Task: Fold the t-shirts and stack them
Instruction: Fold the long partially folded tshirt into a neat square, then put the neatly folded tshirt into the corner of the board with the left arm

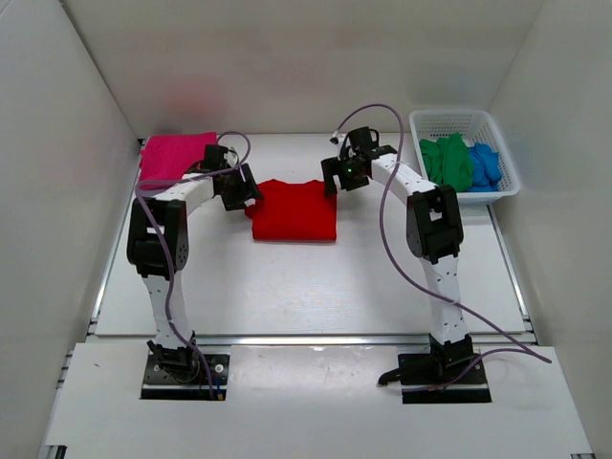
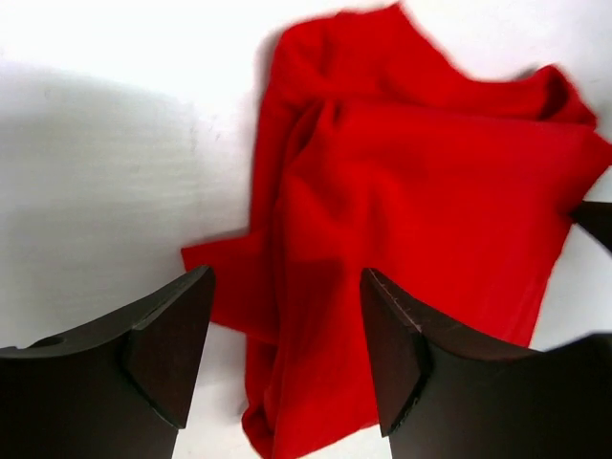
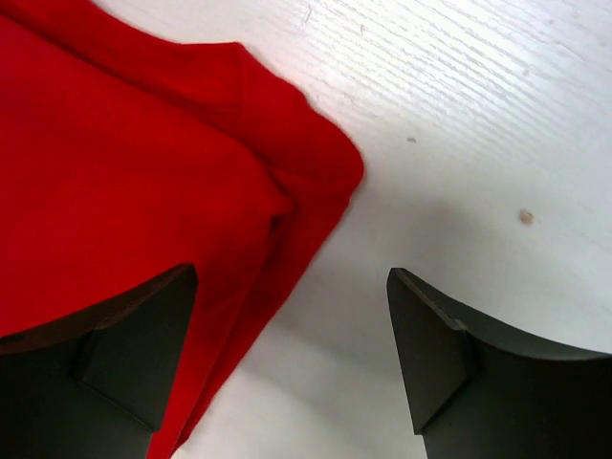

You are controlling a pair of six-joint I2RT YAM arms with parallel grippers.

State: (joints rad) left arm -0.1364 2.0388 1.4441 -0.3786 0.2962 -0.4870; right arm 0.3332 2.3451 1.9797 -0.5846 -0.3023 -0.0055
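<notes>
Top external: left gripper [image 1: 251, 198], right gripper [image 1: 332, 182] at red t-shirt [image 1: 296, 212] edges.

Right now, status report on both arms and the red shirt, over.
Left gripper jaws open, empty. Right gripper jaws open, empty. Red t-shirt folded on table between them, left edge rumpled. Nothing blocking.
</notes>
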